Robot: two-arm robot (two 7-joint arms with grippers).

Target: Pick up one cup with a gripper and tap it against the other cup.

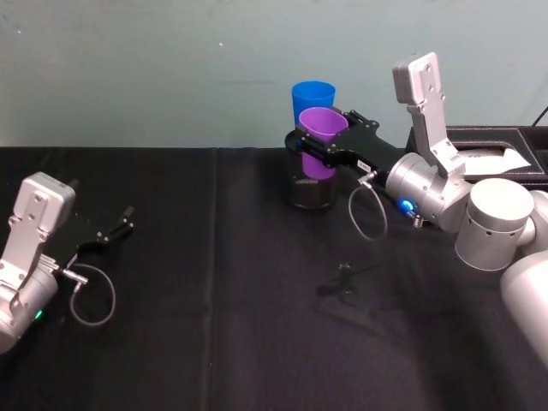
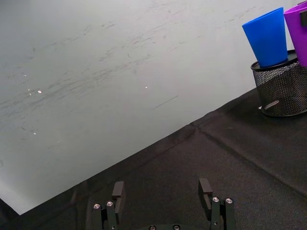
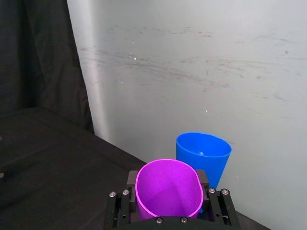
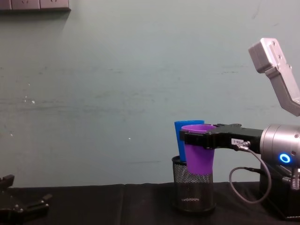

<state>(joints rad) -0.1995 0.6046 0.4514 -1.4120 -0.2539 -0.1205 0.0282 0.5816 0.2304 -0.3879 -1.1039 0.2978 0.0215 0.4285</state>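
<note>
Contact needs care: right gripper (image 1: pixel 325 141), clamped on purple cup (image 1: pixel 318 164), should ease toward blue cup (image 1: pixel 312 98) at its eleven o'clock; left gripper (image 1: pixel 118 225) idles splayed at eight.

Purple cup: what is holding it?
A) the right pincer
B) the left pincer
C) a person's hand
A: the right pincer is shut around the purple cup; the left pincer rests open on the table, far off.
</note>
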